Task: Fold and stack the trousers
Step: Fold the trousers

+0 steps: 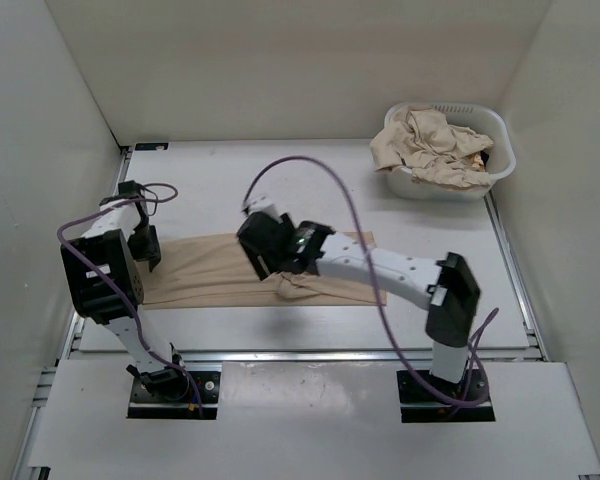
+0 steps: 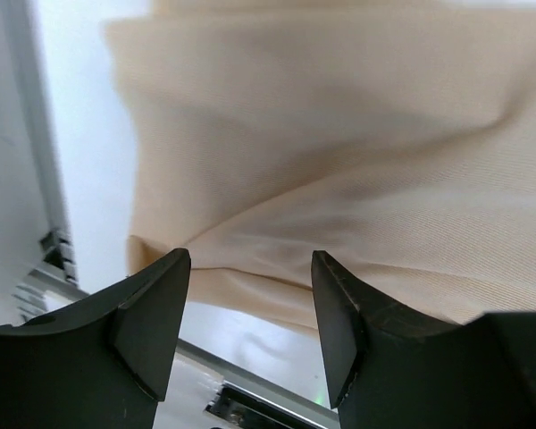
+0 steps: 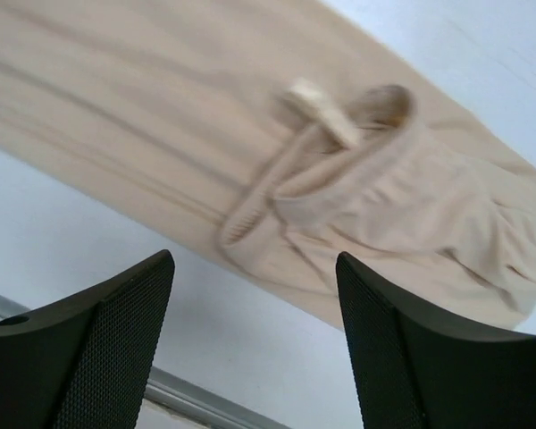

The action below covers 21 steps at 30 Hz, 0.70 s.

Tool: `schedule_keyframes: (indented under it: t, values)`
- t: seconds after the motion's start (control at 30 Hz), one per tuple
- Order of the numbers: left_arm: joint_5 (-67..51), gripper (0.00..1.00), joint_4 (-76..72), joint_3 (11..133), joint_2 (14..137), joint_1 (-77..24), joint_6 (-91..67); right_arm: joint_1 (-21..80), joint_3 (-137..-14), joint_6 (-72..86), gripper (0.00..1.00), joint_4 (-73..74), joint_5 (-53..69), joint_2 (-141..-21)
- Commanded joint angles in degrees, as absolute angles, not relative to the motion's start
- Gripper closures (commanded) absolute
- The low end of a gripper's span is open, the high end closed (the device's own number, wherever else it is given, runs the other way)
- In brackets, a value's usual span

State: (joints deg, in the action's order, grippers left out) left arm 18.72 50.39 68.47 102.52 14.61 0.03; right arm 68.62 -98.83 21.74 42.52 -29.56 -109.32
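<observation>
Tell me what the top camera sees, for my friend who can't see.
Beige trousers lie flat across a white table, with the left arm and right arm reaching over them. A white basket of crumpled trousers sits far right.

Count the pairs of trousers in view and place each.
2 visible: one pair spread on the table, one crumpled heap in the basket, far right; that heap may hide more.

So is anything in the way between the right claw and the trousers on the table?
No, nothing visible. The right gripper hangs open above the trousers, near their bunched waistband, and nothing shows between its fingers and the cloth.
</observation>
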Motion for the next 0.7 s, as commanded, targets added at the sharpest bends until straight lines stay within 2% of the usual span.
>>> schedule_keyframes:
  t: [0.0,0.07,0.17,0.2,0.23,0.3,0.33,0.37,0.43,0.47,0.5,0.53,0.57,0.67]
  values:
    - [23.11,0.32,51.32,72.94,95.91,14.85,0.00,58.32,-91.08,28.53,0.23,42.71,-28.50,-101.44]
    - [25.39,0.30,51.33,75.40,93.62,14.85,0.00,53.38,-81.71,31.54,0.25,41.49,-25.50,-97.06]
    - [28.65,0.21,51.33,80.05,88.87,14.85,0.00,43.01,-72.28,36.03,0.26,38.33,-18.50,-90.98]
    - [28.65,0.21,51.33,81.72,87.90,14.85,0.00,38.02,-69.55,36.64,0.26,37.45,-16.63,-89.75]
    - [27.87,0.10,51.33,83.48,86.15,14.24,0.00,35.62,-64.65,36.65,0.26,36.31,-14.52,-87.47]
    - [24.10,0.10,52.63,89.71,84.47,12.75,0.00,29.40,-60.58,36.65,0.26,33.33,-11.09,-85.53]
    - [21.12,0.11,53.78,91.82,82.98,9.26,0.00,27.62,-58.82,36.65,0.26,32.70,-9.68,-83.95]
    - [14.83,0.16,54.92,95.06,82.45,6.53,0.00,25.77,-55.93,36.13,0.26,32.17,-7.32,-83.15]
    - [10.65,0.24,59.40,97.11,82.44,-0.58,0.00,20.93,-53.10,34.99,0.25,29.89,-3.80,-81.83]
    - [5.76,0.32,61.76,98.34,84.70,-7.84,0.00,18.31,-50.56,34.46,0.25,28.40,1.27,-81.04]
    - [3.02,0.35,64.05,98.35,86.47,-11.48,0.00,17.32,-49.49,34.45,0.25,28.39,2.97,-81.04]
    - [-0.06,0.37,67.81,98.35,90.40,-18.21,0.00,16.71,-48.44,33.93,0.25,27.78,4.12,-80.51]
    - [-6.87,0.37,68.81,98.35,92.27,-21.41,0.00,16.18,-47.30,33.93,0.25,27.77,5.00,-80.51]
    - [-17.36,0.37,68.82,98.26,99.54,-30.72,0.00,16.17,-43.16,33.93,0.25,26.46,6.77,-78.76]
